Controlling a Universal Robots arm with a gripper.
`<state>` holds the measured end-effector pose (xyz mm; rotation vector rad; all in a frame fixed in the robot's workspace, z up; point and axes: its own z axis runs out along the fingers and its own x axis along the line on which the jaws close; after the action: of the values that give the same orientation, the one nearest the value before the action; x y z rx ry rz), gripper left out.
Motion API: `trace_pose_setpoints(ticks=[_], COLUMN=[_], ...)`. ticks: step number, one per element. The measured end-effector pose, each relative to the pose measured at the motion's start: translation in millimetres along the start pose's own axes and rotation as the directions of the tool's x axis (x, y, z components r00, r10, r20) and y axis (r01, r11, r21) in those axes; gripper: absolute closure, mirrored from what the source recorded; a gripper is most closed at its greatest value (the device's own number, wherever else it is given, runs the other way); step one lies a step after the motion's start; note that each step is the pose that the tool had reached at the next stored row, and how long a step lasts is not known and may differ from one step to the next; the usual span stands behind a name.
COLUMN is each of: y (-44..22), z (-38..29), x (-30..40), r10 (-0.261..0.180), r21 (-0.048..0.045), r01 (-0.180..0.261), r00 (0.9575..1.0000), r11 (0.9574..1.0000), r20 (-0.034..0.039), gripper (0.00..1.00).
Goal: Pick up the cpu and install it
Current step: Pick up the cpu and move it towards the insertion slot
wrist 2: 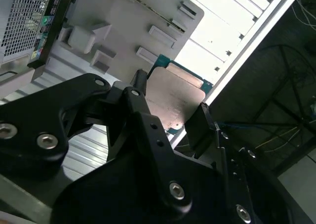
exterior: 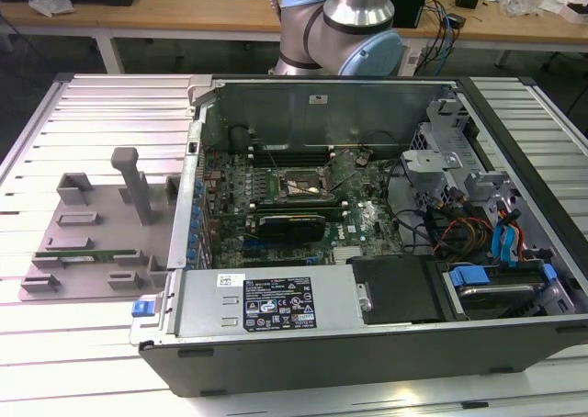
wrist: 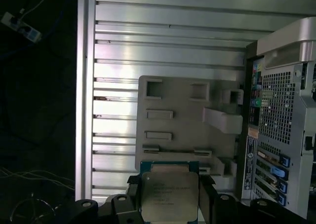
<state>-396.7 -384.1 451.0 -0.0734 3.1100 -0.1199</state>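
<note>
The cpu is a flat square chip with a silvery top plate and a green rim, and my gripper is shut on it. In both wrist views the black fingers press on two opposite edges of the chip. From the second wrist view's angle, the cpu sits between the gripper finger tips, held well above the table. Below it lies the grey parts fixture. In the exterior view the open computer case shows the motherboard socket near its middle.
The grey fixture with an upright post lies on the ribbed table at the exterior view's left, a green memory stick on it. My arm's base stands behind the case. Drive bays and cables fill the case's right.
</note>
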Motion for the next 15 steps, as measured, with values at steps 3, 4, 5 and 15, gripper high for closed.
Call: trace_pose_setpoints(ticks=[3,4,5,15], y=[-0.5,-0.7,-0.7,-1.4], z=[-6.4,-8.4,-9.6,-18.7], x=[-0.2,-0.2,-0.3,-0.5], r10=[0.0,0.0,0.0,0.0], r21=[0.0004,0.0006,0.0007,-0.0014], r01=[0.0,0.0,0.0,0.0], r00=[1.0,1.0,1.0,1.0], r11=[1.0,1.0,1.0,1.0], r20=[0.0,0.0,0.0,-0.0001], gripper=[0.45,0.45,0.45,0.45])
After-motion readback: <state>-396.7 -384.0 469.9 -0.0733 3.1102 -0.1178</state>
